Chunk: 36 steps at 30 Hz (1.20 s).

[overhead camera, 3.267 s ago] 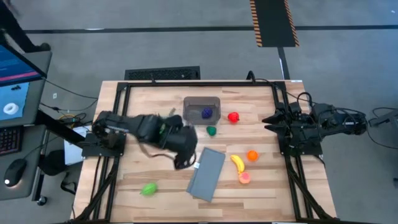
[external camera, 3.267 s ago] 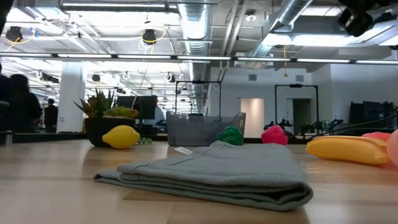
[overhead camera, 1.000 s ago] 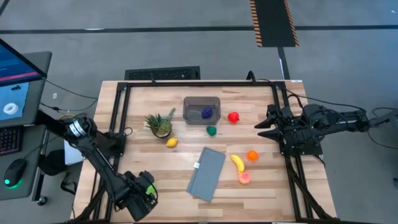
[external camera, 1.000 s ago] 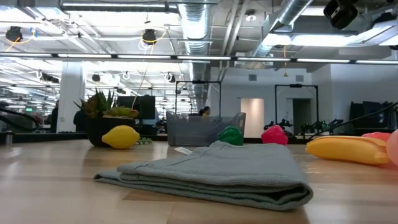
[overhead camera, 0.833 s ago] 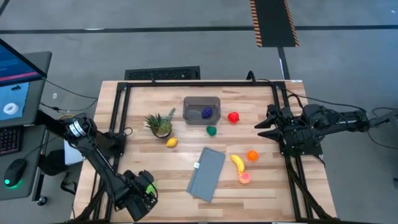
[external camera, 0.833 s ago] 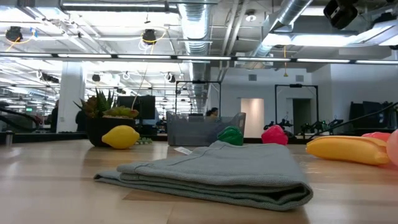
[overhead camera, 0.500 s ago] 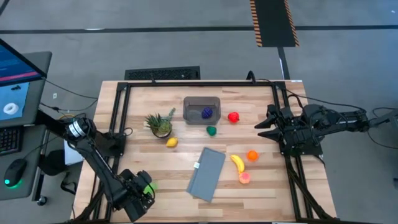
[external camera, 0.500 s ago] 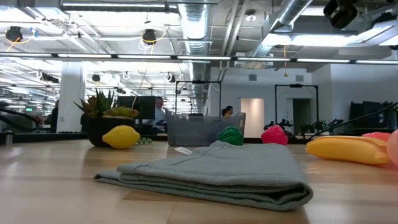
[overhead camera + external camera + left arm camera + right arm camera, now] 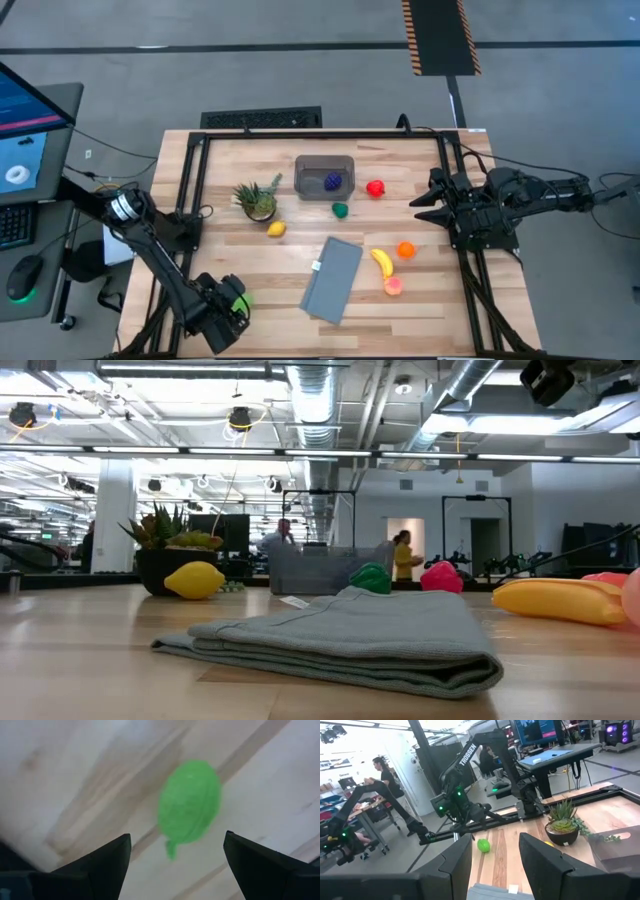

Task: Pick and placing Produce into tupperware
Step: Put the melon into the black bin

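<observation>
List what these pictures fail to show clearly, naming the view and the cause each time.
- Light green fruit, high view: mostly covered by the left gripper above it.
- Tupperware, low view: its contents hidden behind the smoky wall.
- Pink fruit, low view: cut off by the picture's edge.
- Right gripper, high view: fingers too small to judge.
- Left gripper, low view: out of frame.

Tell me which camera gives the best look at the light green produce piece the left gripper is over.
The left wrist view: the light green piece is near the middle of the frame, lying on the wood between the open left gripper fingers. The high view shows only a green sliver beside the gripper. The right wrist view shows it small and far off. The low view misses it.
</observation>
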Each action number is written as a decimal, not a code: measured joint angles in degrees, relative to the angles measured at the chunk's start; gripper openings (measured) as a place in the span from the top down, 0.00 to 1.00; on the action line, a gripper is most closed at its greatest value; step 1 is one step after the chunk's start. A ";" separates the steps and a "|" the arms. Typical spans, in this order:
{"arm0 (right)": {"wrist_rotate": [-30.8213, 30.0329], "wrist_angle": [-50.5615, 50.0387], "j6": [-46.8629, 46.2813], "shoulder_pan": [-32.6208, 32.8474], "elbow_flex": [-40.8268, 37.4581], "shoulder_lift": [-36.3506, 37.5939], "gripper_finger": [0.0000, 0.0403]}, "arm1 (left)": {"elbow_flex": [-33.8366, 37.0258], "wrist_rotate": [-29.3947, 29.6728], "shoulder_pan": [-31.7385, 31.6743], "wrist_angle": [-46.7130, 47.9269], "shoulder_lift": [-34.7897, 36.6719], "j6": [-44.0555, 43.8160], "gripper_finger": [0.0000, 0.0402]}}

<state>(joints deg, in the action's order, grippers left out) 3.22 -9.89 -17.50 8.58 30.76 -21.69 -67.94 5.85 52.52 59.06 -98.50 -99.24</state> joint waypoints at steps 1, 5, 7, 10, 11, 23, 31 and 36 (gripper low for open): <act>0.00 0.00 0.00 0.01 0.00 0.00 0.54 | 0.68 -0.03 -0.34 -1.54 0.00 0.57 0.24; 0.02 0.00 -0.37 0.02 0.00 0.00 0.54 | 1.73 0.74 -1.05 -2.37 -0.04 1.06 0.24; 0.02 0.00 -0.48 0.02 0.00 0.00 0.54 | 2.01 0.59 -1.18 -2.44 -0.04 1.99 0.24; 0.02 0.00 -0.74 0.02 0.00 0.00 0.54 | 2.61 -0.89 -1.21 -2.71 -0.04 2.88 0.24; 0.04 -0.01 -0.74 0.02 0.00 0.00 0.54 | 2.64 -0.90 -1.21 -2.80 -0.04 3.08 0.24; 0.02 0.02 -0.09 0.02 0.00 0.00 0.54 | 2.62 0.88 -2.87 -2.52 -0.04 7.66 0.24; 0.02 0.02 -0.33 0.02 0.00 0.00 0.54 | 2.62 -1.21 -3.79 -2.52 -0.04 11.62 0.24; 0.02 0.02 -0.40 0.02 0.00 0.00 0.54 | 2.62 -1.66 -3.77 -3.21 -0.04 11.55 0.24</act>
<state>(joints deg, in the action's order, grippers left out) 3.25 -9.87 -17.90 8.60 30.76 -21.69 -65.32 4.19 48.75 55.85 -98.54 -87.68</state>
